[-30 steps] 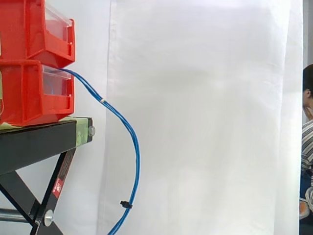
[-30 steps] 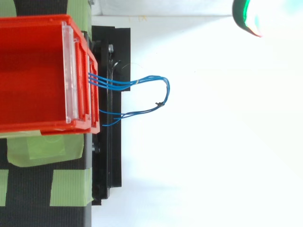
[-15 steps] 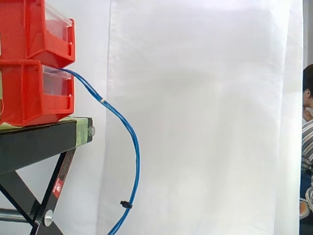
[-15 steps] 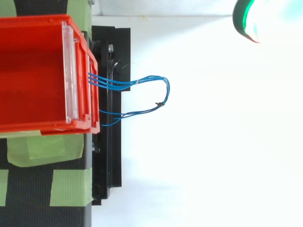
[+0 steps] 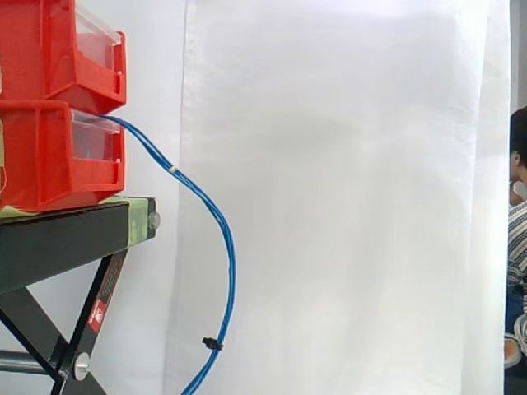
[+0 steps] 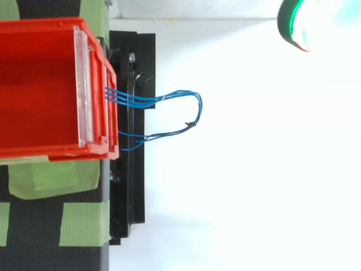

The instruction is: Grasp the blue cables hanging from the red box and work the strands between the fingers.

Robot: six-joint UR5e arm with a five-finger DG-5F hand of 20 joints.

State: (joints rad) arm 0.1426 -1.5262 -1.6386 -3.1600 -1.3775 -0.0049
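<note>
The hand [image 6: 298, 25] sits at the top view's one o'clock; released or clenched, I cannot tell. The blue cables [image 5: 174, 169] hang untouched from the red box [image 5: 49, 156], toward the hand's eight o'clock, so the approach comes next.

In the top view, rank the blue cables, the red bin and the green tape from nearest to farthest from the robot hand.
Measured from the hand at the upper right corner of the top view:
1. Blue cables, looping out in the middle.
2. Red bin, at the left, where the cables start.
3. Green tape, in the lower left corner.
</note>
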